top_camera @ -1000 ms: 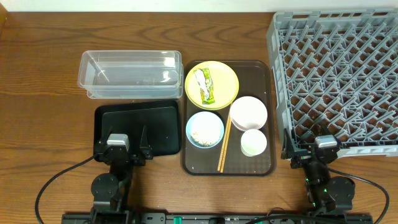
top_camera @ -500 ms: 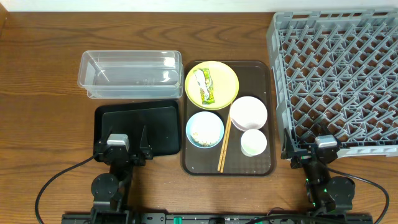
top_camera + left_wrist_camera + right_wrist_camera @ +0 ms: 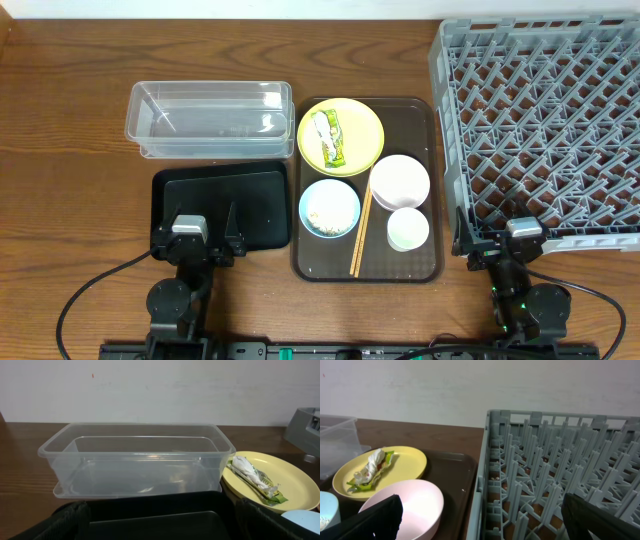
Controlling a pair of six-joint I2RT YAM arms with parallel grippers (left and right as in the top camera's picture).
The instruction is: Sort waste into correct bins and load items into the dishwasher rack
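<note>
A brown serving tray (image 3: 420, 115) holds a yellow plate (image 3: 362, 123) with a green-and-yellow snack wrapper (image 3: 329, 138), a light blue bowl (image 3: 329, 208) with rice scraps, a white bowl (image 3: 400, 180), a small white cup (image 3: 408, 229) and wooden chopsticks (image 3: 360, 232). The clear tub (image 3: 208, 118) and black tray (image 3: 222, 205) lie left of it. The grey dishwasher rack (image 3: 545, 130) stands at the right. My left gripper (image 3: 197, 238) is open over the black tray's near edge. My right gripper (image 3: 500, 240) is open at the rack's near-left corner. Both are empty.
In the left wrist view the clear tub (image 3: 135, 457) is straight ahead and the plate with wrapper (image 3: 272, 480) to its right. In the right wrist view the rack (image 3: 555, 475) fills the right side, the white bowl (image 3: 407, 507) the lower left.
</note>
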